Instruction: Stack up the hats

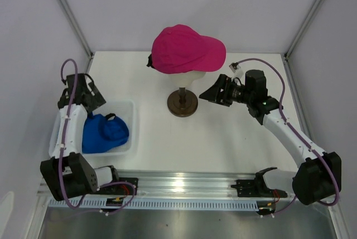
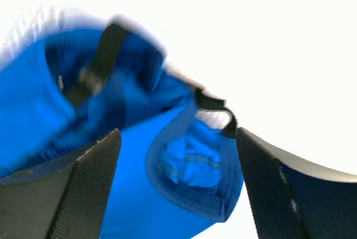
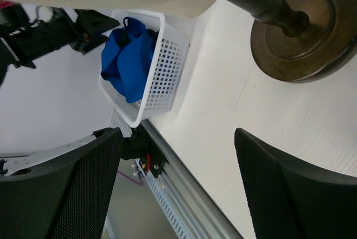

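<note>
A magenta-pink hat (image 1: 187, 48) sits on the cream mannequin head, brim pointing right. A royal blue hat (image 1: 105, 133) lies crumpled in the white basket (image 1: 129, 108) at the left. My left gripper (image 1: 95, 98) hovers over the far end of that basket, open. In the left wrist view the blue hat (image 2: 139, 155) fills the space beyond the spread fingers (image 2: 83, 189), its strap up, and the left gripper (image 2: 178, 194) holds nothing. My right gripper (image 1: 207, 94) stands open just right of the mannequin stand, below the pink hat's brim, and is empty (image 3: 178, 189).
The brown round stand base (image 1: 182, 104) stands mid-table, and shows close by in the right wrist view (image 3: 301, 33). That view also takes in the mesh basket (image 3: 162, 66) with the blue hat (image 3: 128, 55). An aluminium rail (image 1: 184, 186) runs along the near edge.
</note>
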`<state>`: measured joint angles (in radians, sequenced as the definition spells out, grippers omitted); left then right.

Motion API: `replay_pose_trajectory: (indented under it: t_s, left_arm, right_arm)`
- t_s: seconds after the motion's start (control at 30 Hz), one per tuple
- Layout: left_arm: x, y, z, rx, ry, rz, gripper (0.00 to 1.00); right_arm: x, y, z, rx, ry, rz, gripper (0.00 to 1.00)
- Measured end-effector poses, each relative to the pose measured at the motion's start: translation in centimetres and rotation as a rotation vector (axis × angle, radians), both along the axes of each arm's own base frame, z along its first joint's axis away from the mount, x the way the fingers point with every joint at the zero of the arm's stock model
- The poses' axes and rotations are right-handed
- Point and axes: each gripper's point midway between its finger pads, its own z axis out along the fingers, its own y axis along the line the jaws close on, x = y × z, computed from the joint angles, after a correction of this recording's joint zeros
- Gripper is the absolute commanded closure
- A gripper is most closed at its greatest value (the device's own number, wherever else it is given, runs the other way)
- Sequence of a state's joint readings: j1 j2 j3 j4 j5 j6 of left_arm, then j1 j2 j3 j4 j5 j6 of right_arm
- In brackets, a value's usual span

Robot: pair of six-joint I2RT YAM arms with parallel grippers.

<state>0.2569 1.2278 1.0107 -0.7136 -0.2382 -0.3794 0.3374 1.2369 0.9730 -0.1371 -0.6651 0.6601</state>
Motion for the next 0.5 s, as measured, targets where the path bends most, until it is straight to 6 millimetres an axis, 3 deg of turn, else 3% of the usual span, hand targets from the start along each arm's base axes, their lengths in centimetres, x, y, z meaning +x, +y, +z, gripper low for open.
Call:
replay_pose_trajectory:
  t_s: [0.1,0.2,0.37,0.5]
  left_arm:
    - [2.3,-0.3,3.2,0.036,-0.033,-0.172,0.18]
    - [3.9,-1.0,3.6,0.04,-0.026,-0.322,0.25]
    - [3.5,-2.2,-0.1,-0.012,0.108,-0.491,0.35]
    - [1.2,-2.3,-3.8,-0.032,0.236,-0.54,0.36]
  right_arm:
    - [0.0,-0.1,-0.2,-0.01,0.0,-0.004,0.13]
    - [0.0,-0.3,-0.6,-0.026,0.004,-0.004,0.13]
    - [0.5,-1.2,0.2,-0.055,-0.02,-0.003,0.12]
    - [1.7,-2.0,1.1,-0.079,-0.056,-0.011,0.12]
